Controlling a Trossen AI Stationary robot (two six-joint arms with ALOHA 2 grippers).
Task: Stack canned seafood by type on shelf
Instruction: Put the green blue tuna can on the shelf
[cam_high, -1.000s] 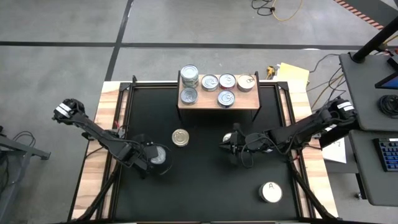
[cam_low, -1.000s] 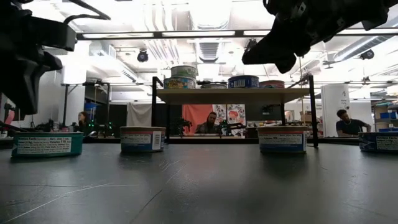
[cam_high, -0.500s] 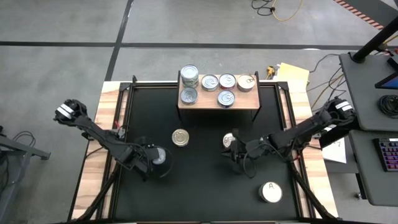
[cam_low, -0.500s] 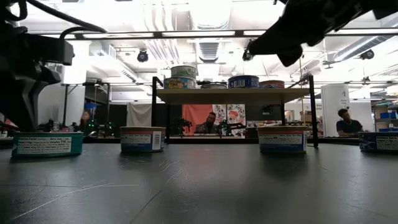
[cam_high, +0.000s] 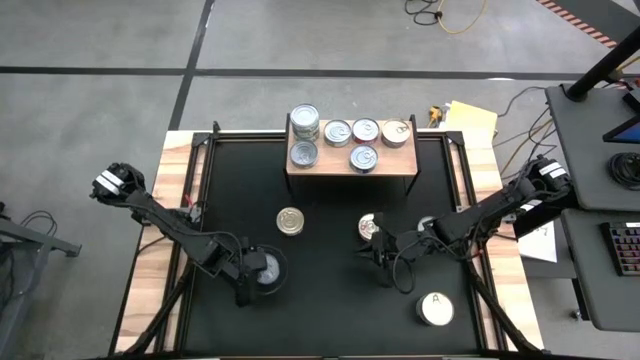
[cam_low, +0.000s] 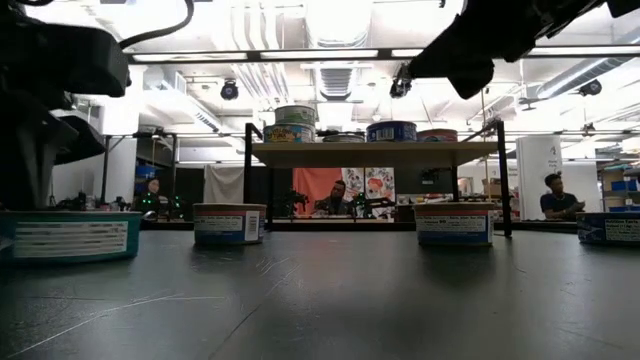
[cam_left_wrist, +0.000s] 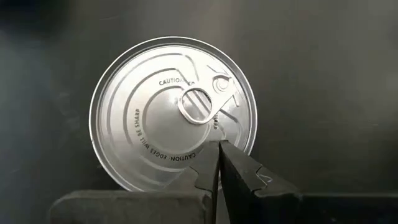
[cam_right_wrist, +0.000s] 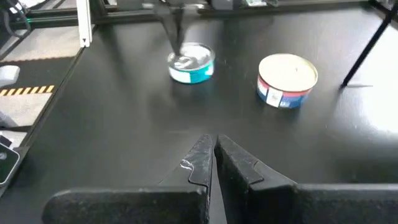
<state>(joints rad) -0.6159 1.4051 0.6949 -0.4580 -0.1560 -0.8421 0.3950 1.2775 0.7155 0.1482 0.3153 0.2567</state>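
A teal-walled can (cam_left_wrist: 168, 118) with a silver top and pull ring stands flat on the black table, near left (cam_high: 270, 270). My left gripper (cam_left_wrist: 217, 144) is shut, its tips on that lid. My right gripper (cam_right_wrist: 214, 143) is shut and hangs above bare table at mid-right (cam_high: 380, 250), touching nothing. A gold-topped can (cam_high: 290, 221), a can (cam_high: 367, 225) beside my right gripper and the white-topped "A" can (cam_high: 435, 308) stand loose on the table. The wooden shelf (cam_high: 390, 163) at the far edge carries several cans, with one stack of two (cam_high: 304, 123). My left gripper rests its shut fingertips (cam_left_wrist: 225, 152) on the can's lid (cam_left_wrist: 205, 138), just beside the pull ring and near the rim. The fingers come from above, slanting steeply down. The can stands upright with its base on the table.
Another can (cam_high: 427, 224) shows partly under my right arm. In the low view people sit in the room behind the shelf (cam_low: 375, 152). Wooden strips (cam_high: 172, 200) edge the black tabletop. Open table lies between the two grippers.
My left gripper has gone toward the table's near edge and tipped more steeply down. The teal can has slid with it along the table, nearer the front edge, still upright. My right gripper has drifted toward the near right, uncovering the can beside it.
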